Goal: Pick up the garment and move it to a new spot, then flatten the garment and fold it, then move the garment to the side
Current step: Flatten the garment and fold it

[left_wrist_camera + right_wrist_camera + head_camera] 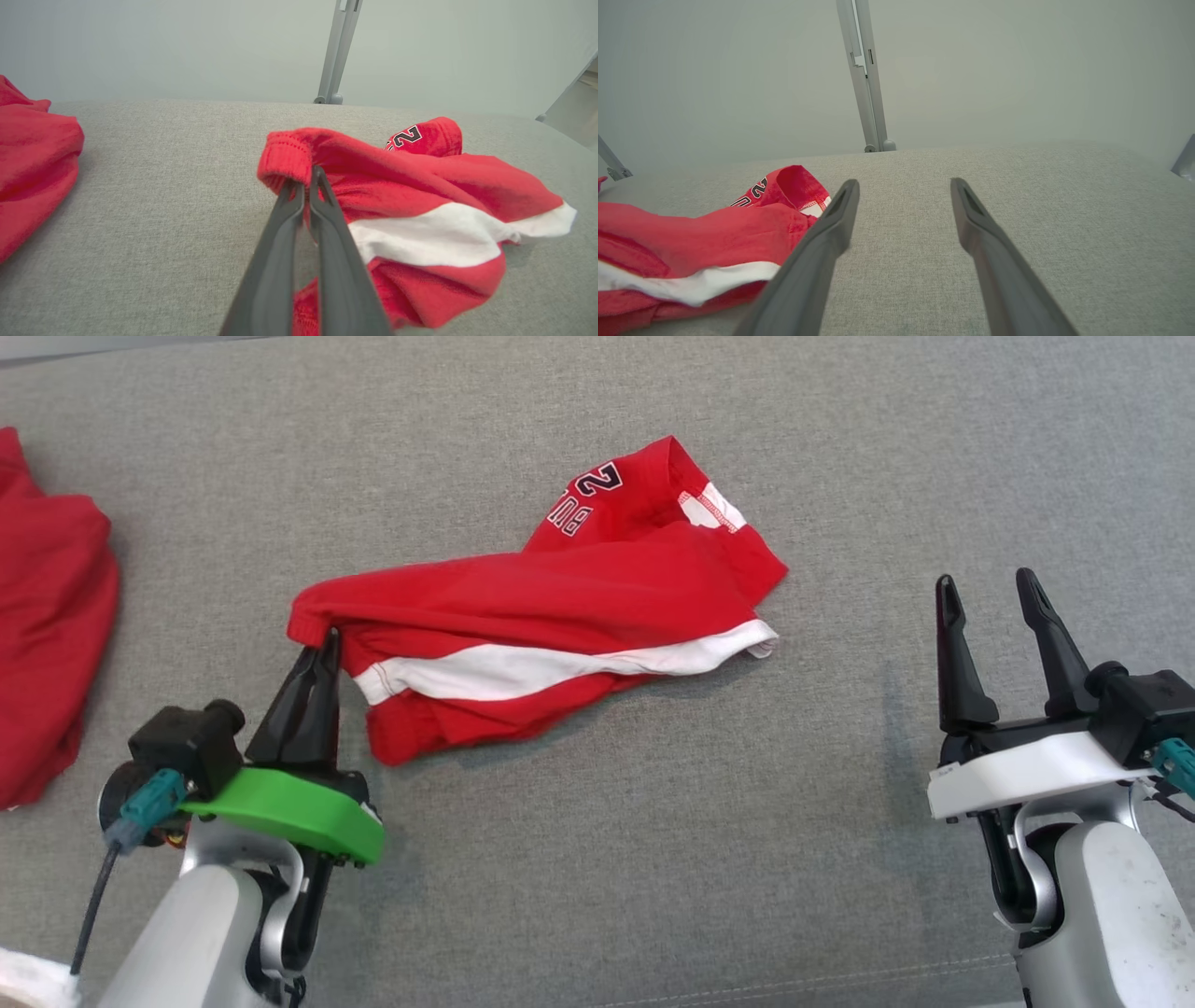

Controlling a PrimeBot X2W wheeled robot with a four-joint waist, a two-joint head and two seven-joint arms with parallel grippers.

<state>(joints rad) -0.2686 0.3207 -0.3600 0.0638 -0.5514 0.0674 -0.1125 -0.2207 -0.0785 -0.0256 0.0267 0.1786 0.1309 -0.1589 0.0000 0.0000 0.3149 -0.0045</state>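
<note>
1. centrally, on the grey fabric-covered bench (597, 859): a crumpled red garment (560, 607) with a white band along its near side and black-and-white lettering near its far end.
2. bulk of the garment resting flat on the bench, between the two end effectors and nearer the left one.
3. left end effector (327, 639), above a green wrist collar: closed, both dark fingers pressed together and pinching the garment's ribbed red edge at its left corner, that edge curled over the fingertips.
4. right end effector (988, 581), above a white wrist collar: wide open, gripping nothing, well apart from the garment on its left, fingers pointing away over bare grey fabric.
5. at the far left of the bench: a second red cloth (47, 644), bunched up, well apart from the garment.
6. beyond the bench's far edge: a slim grey metal post (338, 51) against a pale wall.
</note>
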